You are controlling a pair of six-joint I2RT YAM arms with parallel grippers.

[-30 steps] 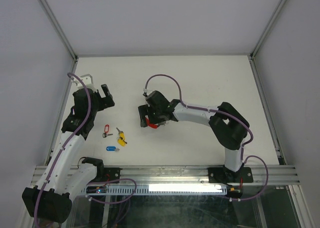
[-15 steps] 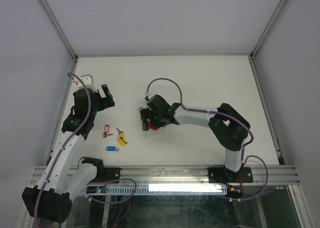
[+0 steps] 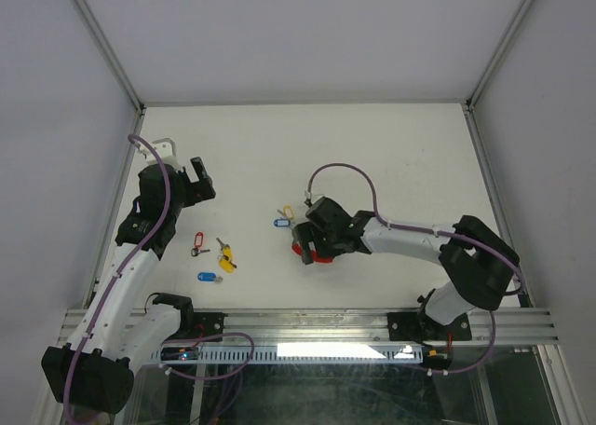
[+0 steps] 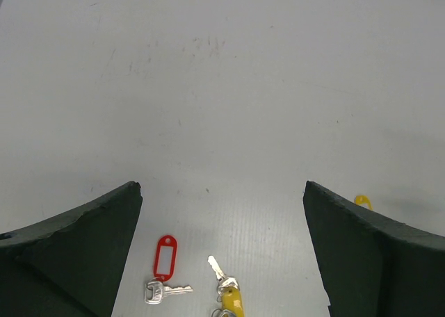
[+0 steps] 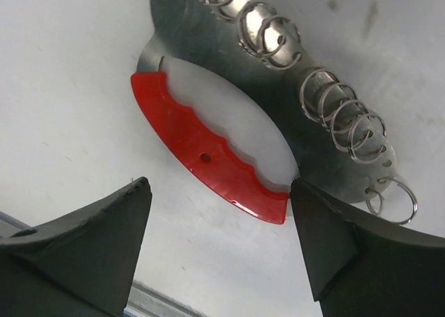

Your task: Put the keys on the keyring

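The keyring (image 5: pixel 208 157) is a curved red band on a silver plate with a row of small rings (image 5: pixel 334 112). It lies on the table in front of my right gripper (image 5: pixel 219 188), which is open. The band's end touches the right fingertip, and the left finger is apart from it. From above, the keyring (image 3: pixel 301 252) shows red under that gripper (image 3: pixel 309 241). Keys with a red tag (image 4: pixel 165 258) and a yellow tag (image 4: pixel 231 302) lie below my open left gripper (image 4: pixel 222 188). A blue-tagged key (image 3: pixel 207 277) lies nearer the front.
A blue tag (image 3: pixel 279 223) and a yellow tag (image 3: pixel 287 212) lie just left of the right wrist. An aluminium rail (image 3: pixel 307 324) runs along the near edge. White walls close in the table (image 3: pixel 372 145) on its three other sides.
My right arm has swung right and toward the near edge, and the red keyring has shifted with it. That uncovered a blue and a yellow tag. The left arm has not moved.
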